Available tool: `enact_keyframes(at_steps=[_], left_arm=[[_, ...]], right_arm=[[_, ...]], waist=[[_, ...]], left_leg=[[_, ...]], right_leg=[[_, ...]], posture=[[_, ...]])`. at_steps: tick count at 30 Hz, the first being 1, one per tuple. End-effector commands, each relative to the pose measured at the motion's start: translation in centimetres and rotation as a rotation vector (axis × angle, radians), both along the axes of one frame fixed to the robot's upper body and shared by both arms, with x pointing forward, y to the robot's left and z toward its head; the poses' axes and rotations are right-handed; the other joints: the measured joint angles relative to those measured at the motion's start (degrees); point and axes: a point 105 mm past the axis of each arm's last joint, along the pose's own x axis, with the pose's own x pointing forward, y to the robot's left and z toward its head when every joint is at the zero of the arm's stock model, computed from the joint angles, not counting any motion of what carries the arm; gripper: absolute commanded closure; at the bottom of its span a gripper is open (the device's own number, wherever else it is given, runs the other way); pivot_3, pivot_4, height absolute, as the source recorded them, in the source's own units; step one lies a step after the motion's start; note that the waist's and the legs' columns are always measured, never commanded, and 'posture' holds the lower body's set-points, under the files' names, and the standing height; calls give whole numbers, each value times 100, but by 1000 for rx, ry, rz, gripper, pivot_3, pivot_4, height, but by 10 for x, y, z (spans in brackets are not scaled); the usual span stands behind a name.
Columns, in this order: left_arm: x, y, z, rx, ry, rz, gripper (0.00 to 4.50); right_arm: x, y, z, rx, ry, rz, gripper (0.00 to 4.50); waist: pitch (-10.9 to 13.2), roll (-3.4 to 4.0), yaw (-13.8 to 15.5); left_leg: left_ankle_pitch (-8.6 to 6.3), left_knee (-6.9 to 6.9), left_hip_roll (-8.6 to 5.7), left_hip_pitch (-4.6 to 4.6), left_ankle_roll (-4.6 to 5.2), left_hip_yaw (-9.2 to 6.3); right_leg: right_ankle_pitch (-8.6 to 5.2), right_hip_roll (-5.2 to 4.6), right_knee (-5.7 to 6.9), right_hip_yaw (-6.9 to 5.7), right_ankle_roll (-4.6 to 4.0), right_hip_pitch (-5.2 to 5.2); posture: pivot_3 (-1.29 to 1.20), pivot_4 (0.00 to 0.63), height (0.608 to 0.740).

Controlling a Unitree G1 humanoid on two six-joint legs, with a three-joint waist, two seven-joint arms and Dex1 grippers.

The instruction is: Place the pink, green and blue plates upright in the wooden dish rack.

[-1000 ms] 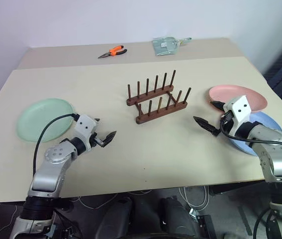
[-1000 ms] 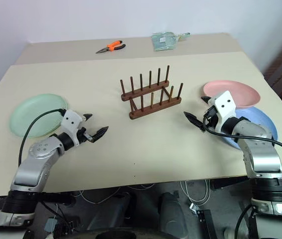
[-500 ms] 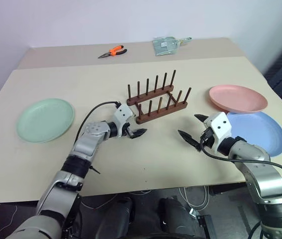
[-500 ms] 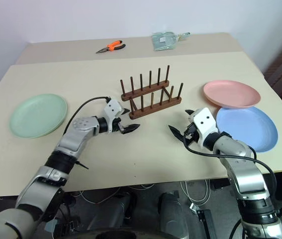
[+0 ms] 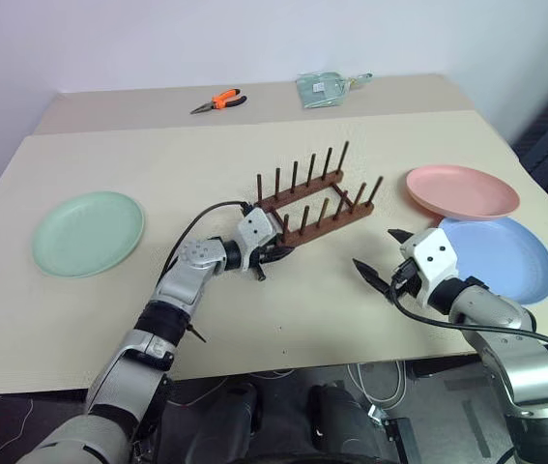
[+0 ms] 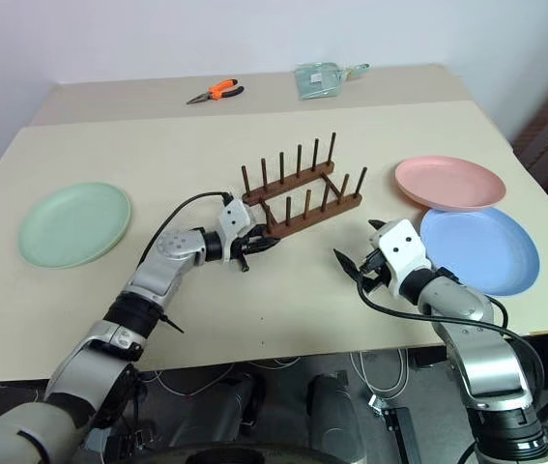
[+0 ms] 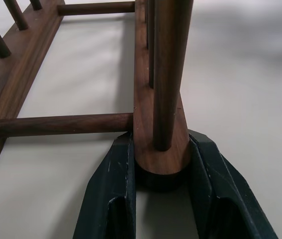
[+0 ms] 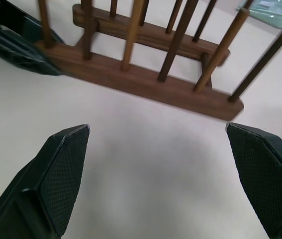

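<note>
From the left eye view, the small dark brown wooden dish rack [image 5: 317, 204] with two rows of upright pegs stands empty near the middle of the beige tabletop [image 5: 206, 164]. The round pale green plate [image 5: 88, 232] lies flat far to the robot's left. The round pink plate [image 5: 462, 190] and the round blue plate [image 5: 504, 257] lie flat to the right, the pink one's near edge over the blue one's far rim. Orange-handled pliers [image 5: 219, 100] and a clear plastic bag [image 5: 325, 88] rest at the far edge, well apart from the rack. The left hand [image 5: 275, 255] reaches low across the tabletop to the rack's near left end. The right hand [image 5: 382, 257] hovers between the rack and the blue plate, its fingers spread wide with nothing between them.

In the left wrist view, the left hand's two black fingers [image 7: 112, 194] clamp the rounded end of the rack's rail on both sides, just below its first peg.

In the right wrist view, the right hand's fingers [image 8: 61, 172] stand far apart, pointing at the rack's front rail.
</note>
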Motion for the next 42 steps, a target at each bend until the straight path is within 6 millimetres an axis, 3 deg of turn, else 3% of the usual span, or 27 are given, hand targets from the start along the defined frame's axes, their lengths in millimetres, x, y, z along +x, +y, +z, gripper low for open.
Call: enact_keyframes(at_steps=[1, 5, 10, 12, 14, 15, 18, 23, 24, 30, 35, 42], left_arm=[[-30, -5, -1, 46, -10, -169, 3740], [-42, 4, -3, 104, -10, -236, 3740], [-38, 16, -8, 140, 5, -191, 1369], [-32, 32, -14, 184, 14, -120, 432], [-32, 49, -18, 206, 49, -65, 432], [-34, 55, -19, 211, 66, -54, 365], [-51, 65, -19, 178, 141, -60, 1363], [-74, 54, -14, 129, 226, -119, 3835], [-77, 50, -15, 127, 237, -129, 4440], [-76, 20, -18, 89, 231, -108, 4440], [-29, 17, -25, 112, 75, 160, 4440], [3, 25, -25, 91, 33, 318, 4440]], right_arm=[[-3, -23, 5, -41, -12, -41, 0], [-4, -48, 6, -74, -9, -106, 0], [-9, -65, -2, -95, 10, -139, 0], [-13, -65, -5, -93, 27, -127, 0], [-18, -60, -9, -77, 50, -96, 0], [-20, -57, -11, -71, 61, -81, 559], [-24, -47, -20, -82, 93, -34, 1891], [-23, -34, -31, -97, 129, 14, 4469], [-21, -29, -33, -98, 133, 23, 4500], [-5, -6, -40, -124, 123, 47, 4500], [31, -3, -39, -188, 60, -29, 4500], [61, -3, -34, -223, -1, -82, 4500]], waist=[[0, 0, 0], [1, 0, 4], [0, 0, 1], [0, 0, -2], [-1, 3, -27], [-2, 5, -46], [-6, 11, -134], [-9, 17, -132], [-10, 18, -127], [-11, 18, -20], [-11, 16, 74], [-15, 15, 118]], left_leg=[[0, -1, 0, 0, 0, 0], [0, 1, 0, 0, 1, 0], [0, 2, 1, 0, 1, 0], [0, 1, 1, 0, 2, 0], [0, 0, 2, 2, 2, 0], [0, -1, 3, 3, 2, 1], [0, -7, 8, 9, 1, 1], [-1, -10, 10, 11, 1, 1], [-1, -9, 9, 10, 1, 1], [-1, -5, 7, 10, 0, 2], [-7, 22, 2, 9, -9, 1], [-2, 31, 2, 12, -1, 3]], right_leg=[[0, 0, 0, 1, 0, 0], [-2, -1, 0, 3, -4, 1], [-7, 0, 0, 4, -10, 1], [-6, -1, 1, 4, -7, 1], [-3, 0, 1, 6, -3, 0], [-4, 1, 2, 8, -5, 0], [-9, 4, 4, 9, -14, 1], [-15, 3, 5, 9, -19, 2], [-15, 2, 4, 9, -19, 2], [-15, 1, 0, 9, -19, 7], [-15, -1, -1, 5, -20, 25], [-11, 4, 5, 1, -15, 25]], posture=[[0, 150, 719], [0, 150, 719], [0, 150, 719], [0, 150, 719], [0, 150, 719], [0, 150, 719], [0, 150, 719], [0, 150, 719], [0, 150, 719], [0, 150, 719], [0, 150, 719], [0, 150, 719]])
